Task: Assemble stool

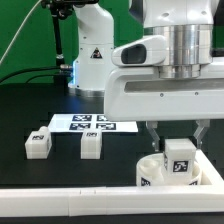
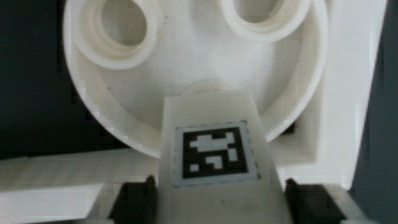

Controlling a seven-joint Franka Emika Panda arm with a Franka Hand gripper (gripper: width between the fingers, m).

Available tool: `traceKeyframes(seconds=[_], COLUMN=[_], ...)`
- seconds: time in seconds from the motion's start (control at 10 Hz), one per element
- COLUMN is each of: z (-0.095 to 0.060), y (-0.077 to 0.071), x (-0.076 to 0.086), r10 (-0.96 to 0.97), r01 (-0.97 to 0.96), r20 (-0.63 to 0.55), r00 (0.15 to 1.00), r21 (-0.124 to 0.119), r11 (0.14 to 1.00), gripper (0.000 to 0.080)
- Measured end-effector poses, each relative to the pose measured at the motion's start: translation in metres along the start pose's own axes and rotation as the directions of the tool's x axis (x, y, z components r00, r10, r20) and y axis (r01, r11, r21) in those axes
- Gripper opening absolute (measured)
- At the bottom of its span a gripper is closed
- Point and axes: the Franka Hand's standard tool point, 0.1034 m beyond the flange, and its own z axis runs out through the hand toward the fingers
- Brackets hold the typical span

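I see my gripper pinching one stool leg between its fingers — the round seat sits right under it — and two other legs lie well off to one side.

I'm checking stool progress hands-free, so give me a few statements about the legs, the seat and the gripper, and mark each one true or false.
1. Two loose legs lie on the table. True.
2. The gripper is open and empty. False: it is shut on the held leg.
3. The held leg is at the seat. True.
4. The marker board lies on the seat. False: it lies flat on the table, beyond the loose legs.
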Motion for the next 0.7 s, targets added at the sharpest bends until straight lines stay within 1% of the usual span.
traceKeyframes(seconds=[0.2,0.3,0.6,0.7], z=[0.0001,-0.0005,-0.0004,-0.0004], y=[0.0063,0.0088,0.0108,0.0109], x=[0.0037,0.0036,0.0035,0.0035], r10=[0.2,0.254,0.295,0.295], r01=[-0.2,-0.254,-0.295,-0.296], r20=[-0.013,-0.015,-0.015,-0.015], r00=[0.98,0.967,0.955,0.955], r21=[-0.004,-0.005,-0.006,-0.006], r11=[0.98,0.967,0.955,0.955], gripper=[0.034,0.0341,0.0358,0.0558])
